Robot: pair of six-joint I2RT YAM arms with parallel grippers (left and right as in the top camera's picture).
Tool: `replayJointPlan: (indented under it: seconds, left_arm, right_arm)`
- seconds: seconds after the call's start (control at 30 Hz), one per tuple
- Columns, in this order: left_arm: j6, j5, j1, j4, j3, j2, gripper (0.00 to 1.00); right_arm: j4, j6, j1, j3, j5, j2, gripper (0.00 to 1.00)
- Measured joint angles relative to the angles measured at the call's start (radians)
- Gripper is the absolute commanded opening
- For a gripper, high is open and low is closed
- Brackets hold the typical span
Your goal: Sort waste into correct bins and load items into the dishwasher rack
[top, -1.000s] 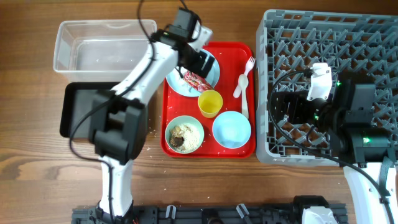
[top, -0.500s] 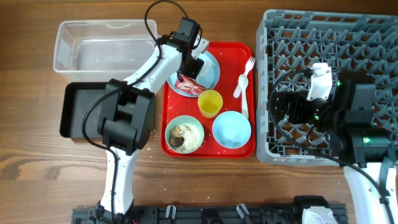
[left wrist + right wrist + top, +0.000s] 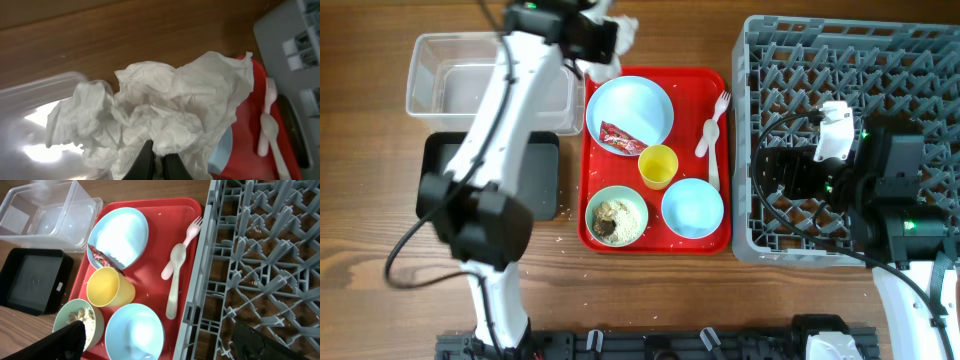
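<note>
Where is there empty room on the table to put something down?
The bare wood in front of the red tray, between the left arm's base and the grey rack, is free. So are the rack's far rows, beyond the right arm. The tray is crowded: plate, yellow cup, food bowl, empty bowl and fork leave only thin red strips.

Overhead: straight down from well above, red tray (image 3: 686, 112) to grey rack (image 3: 880, 60) all in frame. Left wrist: very close on crumpled tissue (image 3: 165, 110), tray corner behind. Right wrist: oblique, looking down over tray and rack edge, both shared with overhead.
</note>
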Motion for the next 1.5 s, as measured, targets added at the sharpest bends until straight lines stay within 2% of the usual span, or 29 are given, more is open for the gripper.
replayJointPlan:
  seconds: [0.07, 0.17, 0.2, 0.27, 0.3, 0.33, 0.43, 0.6, 0.87, 0.93, 1.1, 1.27, 1.5]
  left_arm:
    - [-0.014, 0.004, 0.045, -0.040, 0.020, -0.065, 0.04]
    - [-0.025, 0.011, 0.148, -0.084, 0.023, -0.073, 0.06]
    - [-0.027, 0.011, 0.183, -0.089, 0.020, -0.058, 0.18]
    - [-0.038, 0.011, 0.270, -0.087, 0.010, 0.003, 0.62]
    - [-0.034, 0.011, 0.297, -0.085, 0.007, 0.036, 0.90]
    - [-0.039, 0.012, 0.316, -0.080, 0.005, 0.068, 0.98]
    - [-0.042, 0.026, 0.330, -0.076, -0.013, 0.151, 1.00]
    - [-0.058, 0.041, 0.277, -0.077, -0.020, 0.147, 1.00]
    - [-0.289, 0.087, 0.095, -0.204, -0.014, 0.034, 0.99]
    - [-0.328, 0.090, 0.037, -0.188, -0.031, 0.035, 0.99]
    - [-0.462, 0.089, -0.085, -0.037, -0.171, 0.060, 0.96]
    - [-0.526, 0.089, -0.091, 0.052, -0.257, 0.124, 0.91]
    - [-0.547, 0.089, -0.106, 0.079, -0.276, 0.193, 0.88]
  right_arm:
    - [0.000, 0.000, 0.000, 0.000, 0.000, 0.000, 0.95]
    - [0.000, 0.000, 0.000, 0.000, 0.000, 0.000, 0.95]
    - [-0.001, 0.000, 0.000, 0.000, 0.000, 0.000, 0.95]
    - [-0.002, 0.000, 0.000, 0.000, 0.000, 0.000, 0.95]
    - [-0.003, 0.000, 0.000, 0.000, 0.000, 0.000, 0.95]
    - [-0.003, 0.000, 0.000, 0.000, 0.000, 0.000, 0.95]
    - [-0.004, 0.000, 0.000, 0.000, 0.000, 0.000, 0.95]
    - [-0.005, 0.000, 0.000, 0.000, 0.000, 0.000, 0.95]
    - [-0.007, 0.000, 0.000, 0.000, 0.000, 0.000, 0.95]
    - [-0.008, 0.000, 0.000, 0.000, 0.000, 0.000, 0.95]
    - [-0.012, 0.000, 0.000, 0.000, 0.000, 0.000, 0.95]
    - [-0.015, 0.000, 0.000, 0.000, 0.000, 0.000, 0.95]
    - [-0.015, 0.000, 0.000, 0.000, 0.000, 0.000, 0.95]
